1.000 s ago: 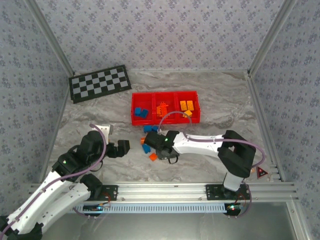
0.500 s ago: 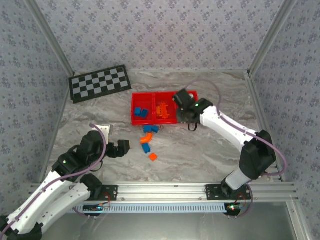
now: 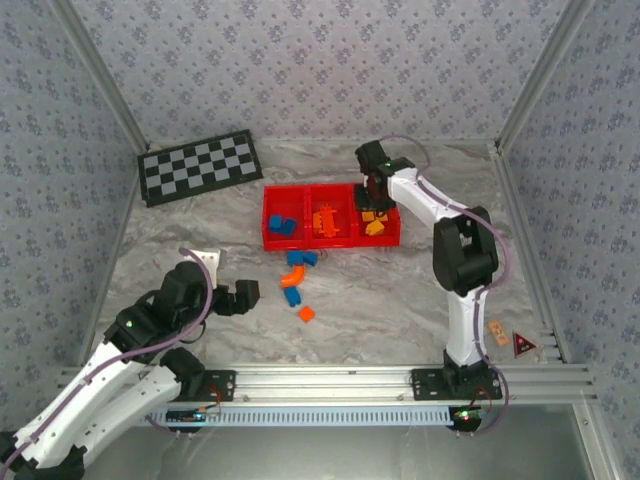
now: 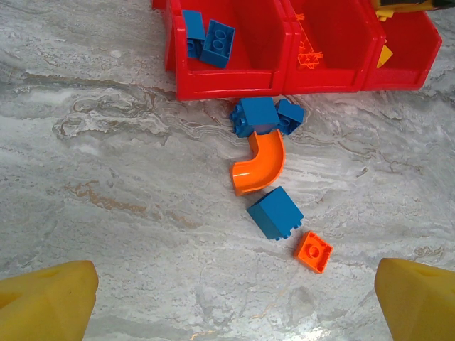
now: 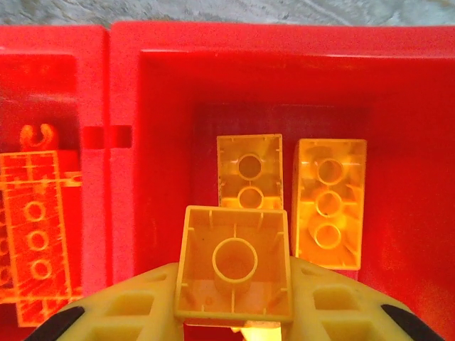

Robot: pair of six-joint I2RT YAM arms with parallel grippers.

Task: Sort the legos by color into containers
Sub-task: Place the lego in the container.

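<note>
Yellow-orange lego point(image 5: 234, 264): square, hollow underside showing one round tube. It was held in the narrow jaws of right gripper point(image 5: 234, 316), above right compartment point(image 5: 398, 177) of red tray point(image 5: 284, 57) containing three yellow-orange bricks point(image 5: 328, 202). Left gripper point(image 4: 227, 305) stood wide, empty.

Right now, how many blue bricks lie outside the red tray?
3. A large blue brick and a smaller blue brick sit together close to the red tray; a third blue brick lies nearer the arms, past the curved orange piece. None seems hidden.
</note>
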